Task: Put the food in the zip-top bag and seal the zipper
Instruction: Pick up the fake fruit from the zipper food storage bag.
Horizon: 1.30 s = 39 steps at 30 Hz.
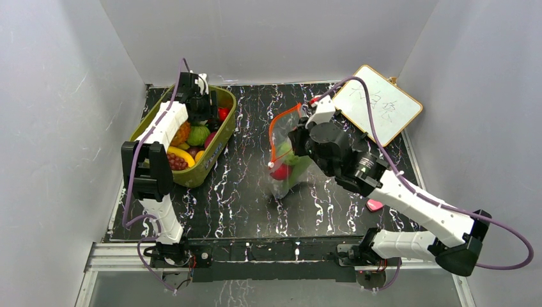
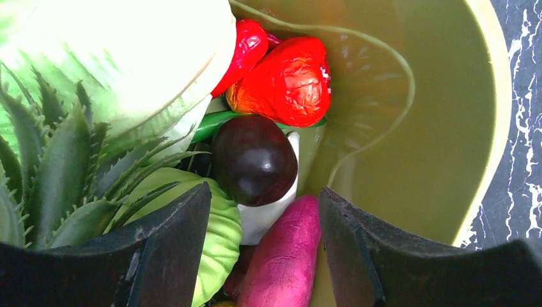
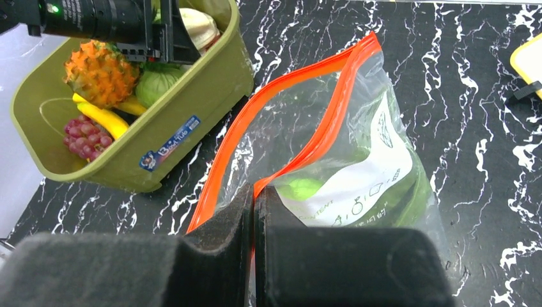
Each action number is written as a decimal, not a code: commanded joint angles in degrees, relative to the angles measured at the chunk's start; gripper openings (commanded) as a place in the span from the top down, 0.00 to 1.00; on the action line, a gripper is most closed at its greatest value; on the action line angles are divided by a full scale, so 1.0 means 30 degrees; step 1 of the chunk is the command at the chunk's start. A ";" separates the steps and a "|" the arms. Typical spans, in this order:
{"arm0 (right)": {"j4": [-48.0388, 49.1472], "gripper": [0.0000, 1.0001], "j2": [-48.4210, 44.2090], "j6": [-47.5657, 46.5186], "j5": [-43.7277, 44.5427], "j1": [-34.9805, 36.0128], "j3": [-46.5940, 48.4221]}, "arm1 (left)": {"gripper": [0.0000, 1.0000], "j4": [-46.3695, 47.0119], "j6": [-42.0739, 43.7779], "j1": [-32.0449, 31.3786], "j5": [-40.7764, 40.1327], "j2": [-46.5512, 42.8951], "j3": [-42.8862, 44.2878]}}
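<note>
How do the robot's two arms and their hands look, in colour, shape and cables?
Left arm and right arm: white rounded links, black joint housings, a purple cable along each. The left hand has two flat, matte black fingers; the right hand has thick dark padded ones. I see small white lettering on the left hand's black housing.

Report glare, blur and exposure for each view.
Left wrist: glare blows the cabbage out to near white; the left gripper is dark. Right wrist: the right gripper is blurred, the zip-top bag sharp. Top external: even light, sharp throughout.
</note>
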 commanded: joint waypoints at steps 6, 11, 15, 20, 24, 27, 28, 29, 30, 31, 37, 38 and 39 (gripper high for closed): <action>0.3696 1.00 -0.2988 0.1492 0.0151 0.0083 -0.2490 | 0.39 -0.2375 0.0280 0.0069 -0.0766 0.0844 0.2206; -0.0157 1.00 -0.1139 0.3291 0.3569 0.0083 0.0882 | 0.43 -0.4033 -0.0713 0.0272 -0.1107 0.1823 0.3845; -0.2672 1.00 0.0869 0.2466 0.3457 0.0067 0.3230 | 0.43 -0.3535 -0.1433 -0.0298 0.0332 0.2687 0.3347; -0.2555 1.00 0.1424 0.1561 0.3164 0.0084 0.3772 | 0.40 -0.3970 -0.0695 -0.0871 -0.1939 0.3424 0.4647; -0.2878 1.00 0.1999 0.1446 0.2687 0.0084 0.4687 | 0.40 -0.4000 -0.0962 -0.0873 -0.1827 0.3904 0.4760; -0.2993 1.00 0.2088 0.1574 0.2679 0.0076 0.4769 | 0.41 -0.4058 -0.0794 -0.0872 -0.1904 0.4393 0.4839; -0.3014 1.00 0.2016 0.1699 0.2794 0.0075 0.4734 | 0.43 -0.4139 -0.0802 -0.0872 -0.1870 0.4481 0.4984; -0.3012 1.00 0.1949 0.1770 0.2892 0.0079 0.4770 | 0.47 -0.4296 -0.0818 -0.0872 -0.1880 0.4616 0.5211; -0.3023 1.00 0.1911 0.1793 0.2941 0.0068 0.4848 | 0.51 -0.4429 -0.0915 -0.0872 -0.1896 0.4688 0.5419; -0.3109 1.00 0.1910 0.1796 0.2973 0.0082 0.4957 | 0.55 -0.4486 -0.1055 -0.0872 -0.1896 0.4682 0.5518; -0.3752 1.00 0.1689 0.1808 0.3276 0.0084 0.5277 | 0.81 -0.4750 -0.1517 -0.1088 -0.1932 0.4341 0.5241; -0.3749 1.00 0.1553 0.1838 0.3268 0.0069 0.5223 | 0.83 -0.4808 -0.1559 -0.1148 -0.1980 0.4137 0.5188; -0.3749 1.00 0.1448 0.1849 0.3237 0.0082 0.5174 | 0.84 -0.4749 -0.1627 -0.1203 -0.2081 0.3881 0.5061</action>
